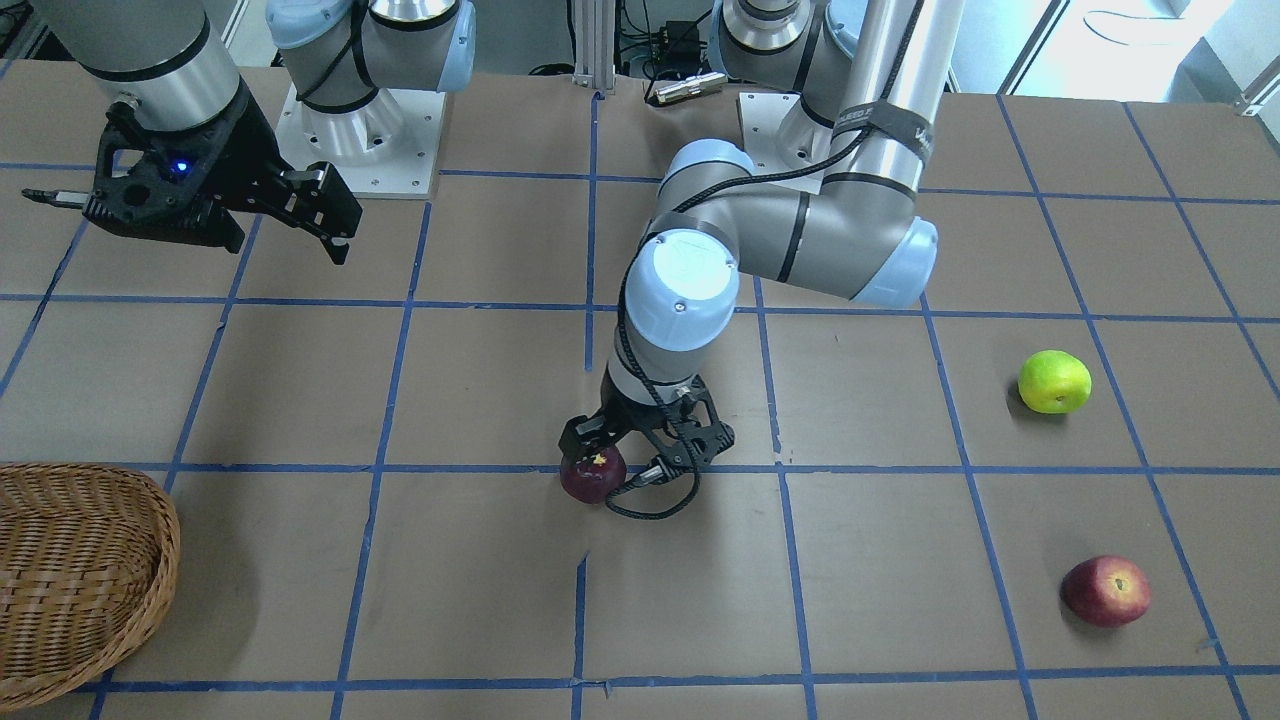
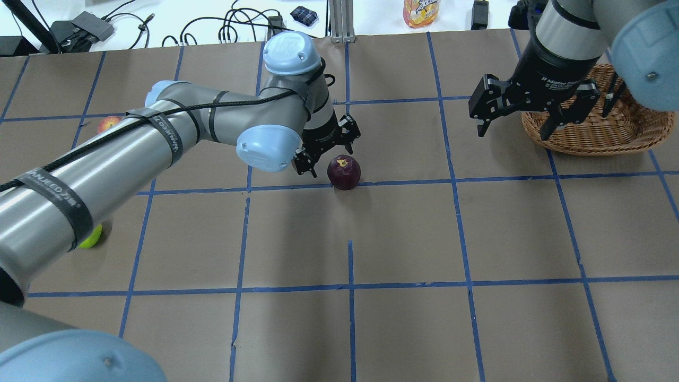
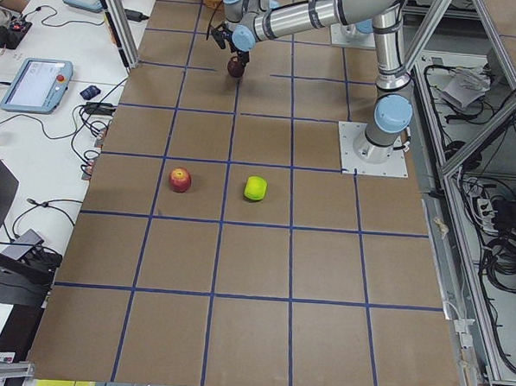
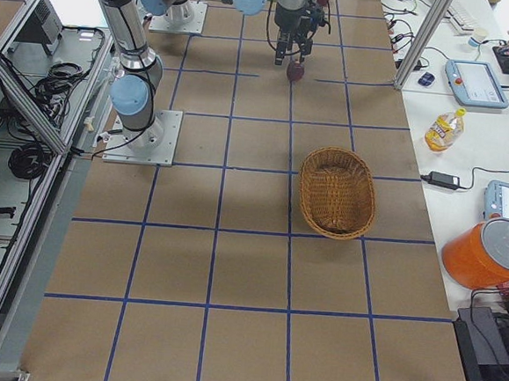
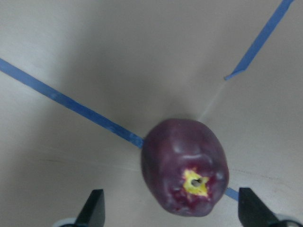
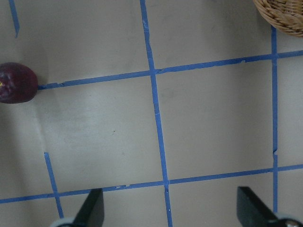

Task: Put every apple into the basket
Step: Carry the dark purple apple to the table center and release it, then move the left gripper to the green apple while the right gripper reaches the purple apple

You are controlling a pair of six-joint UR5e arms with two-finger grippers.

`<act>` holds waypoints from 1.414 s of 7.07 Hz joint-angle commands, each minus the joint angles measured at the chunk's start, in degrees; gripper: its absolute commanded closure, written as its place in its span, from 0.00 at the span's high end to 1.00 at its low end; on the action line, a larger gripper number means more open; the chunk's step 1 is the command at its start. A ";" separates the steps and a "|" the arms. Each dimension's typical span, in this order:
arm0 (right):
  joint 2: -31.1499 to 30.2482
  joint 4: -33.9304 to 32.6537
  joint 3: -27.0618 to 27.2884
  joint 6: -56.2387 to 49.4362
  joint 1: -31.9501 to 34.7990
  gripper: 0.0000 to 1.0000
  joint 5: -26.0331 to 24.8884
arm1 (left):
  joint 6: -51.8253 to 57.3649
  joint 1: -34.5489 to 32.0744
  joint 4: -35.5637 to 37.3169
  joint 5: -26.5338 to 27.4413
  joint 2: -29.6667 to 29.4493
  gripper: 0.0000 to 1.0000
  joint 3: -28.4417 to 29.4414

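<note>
The dark maroon apple (image 2: 344, 171) (image 1: 592, 476) rests on the table on a blue tape line. My left gripper (image 2: 326, 149) (image 5: 173, 203) hovers just above it, open, without touching it. The yellow-green apple (image 1: 1054, 381) (image 3: 256, 188) and the red apple (image 1: 1105, 590) (image 3: 180, 179) lie apart on the table on my left side. The wicker basket (image 1: 70, 580) (image 2: 599, 130) (image 4: 336, 193) stands on my right with nothing in it. My right gripper (image 2: 517, 124) (image 6: 168, 203) hangs open beside the basket, holding nothing.
The brown table (image 2: 403, 239) is marked in squares with blue tape. Both arm bases (image 1: 355, 120) stand at the robot's edge. A side table (image 4: 472, 111) with a bottle, tablets and cables runs along the far edge.
</note>
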 commanded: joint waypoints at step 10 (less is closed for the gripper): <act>19.76 -25.02 -0.20 32.20 19.18 1.00 1.05 | 98.22 53.75 3.62 18.01 11.17 1.00 -20.74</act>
